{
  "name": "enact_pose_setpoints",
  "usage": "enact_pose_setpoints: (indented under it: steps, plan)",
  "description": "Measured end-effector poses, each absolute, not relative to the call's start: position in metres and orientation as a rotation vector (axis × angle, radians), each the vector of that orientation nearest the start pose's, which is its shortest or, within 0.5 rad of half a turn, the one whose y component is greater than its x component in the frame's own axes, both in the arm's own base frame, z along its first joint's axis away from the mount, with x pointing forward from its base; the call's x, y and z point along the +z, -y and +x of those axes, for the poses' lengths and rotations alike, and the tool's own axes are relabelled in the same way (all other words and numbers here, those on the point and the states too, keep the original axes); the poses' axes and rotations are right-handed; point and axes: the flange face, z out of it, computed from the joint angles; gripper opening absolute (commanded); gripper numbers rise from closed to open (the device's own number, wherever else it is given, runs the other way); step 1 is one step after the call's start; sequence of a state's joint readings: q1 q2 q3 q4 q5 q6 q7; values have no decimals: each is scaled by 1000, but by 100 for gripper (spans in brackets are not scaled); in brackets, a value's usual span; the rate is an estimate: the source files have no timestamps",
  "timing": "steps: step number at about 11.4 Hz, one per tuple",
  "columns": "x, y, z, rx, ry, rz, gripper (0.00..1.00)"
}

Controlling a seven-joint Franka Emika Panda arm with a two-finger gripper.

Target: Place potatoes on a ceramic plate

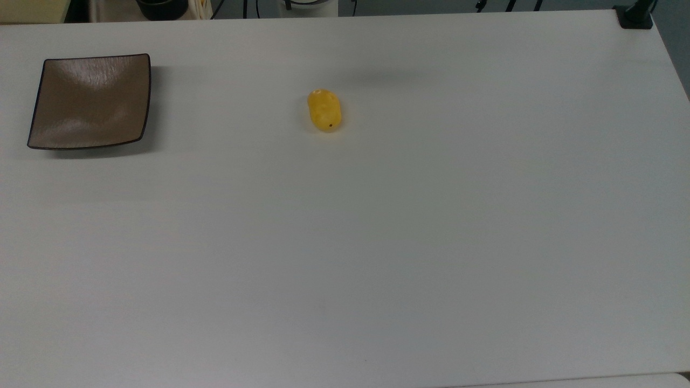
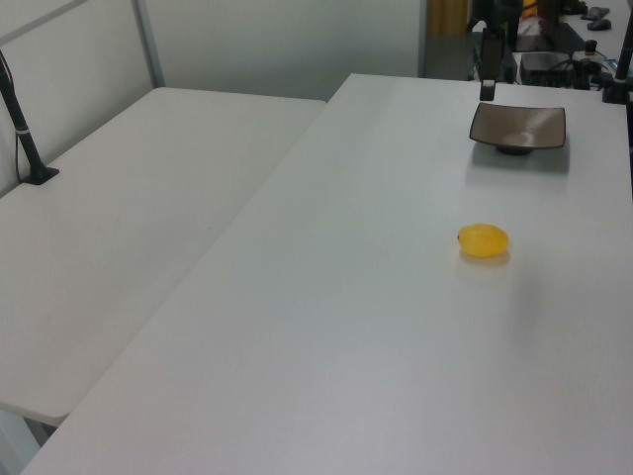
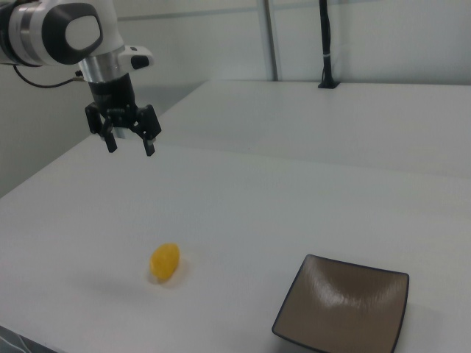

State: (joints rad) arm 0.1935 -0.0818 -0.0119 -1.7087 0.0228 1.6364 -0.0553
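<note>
The white tabletop (image 1: 409,242) carries 2 things, well apart. The ceramic plate (image 1: 89,101) sits near the top view's left edge, nothing on it. The hand (image 3: 129,145) hangs in the air above the tabletop, fingers spread wide, holding nothing. The potato (image 1: 324,110) lies bare on the tabletop.

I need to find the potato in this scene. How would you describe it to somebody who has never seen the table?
Start from the large white table, then find the square brown ceramic plate near the top view's left edge. To the top view's right of the plate, apart from it, lies the potato: a small bright yellow oval with one tiny dark spot.
</note>
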Motion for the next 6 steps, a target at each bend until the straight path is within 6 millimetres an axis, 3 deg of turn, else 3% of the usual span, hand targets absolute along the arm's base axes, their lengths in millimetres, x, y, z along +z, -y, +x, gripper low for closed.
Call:
enact_pose_setpoints:
  steps: [2, 6]
  plan:
    - [592, -102, 514, 4, 427, -3088, 100]
    - [526, -114, 505, 34, 463, -3085, 100]
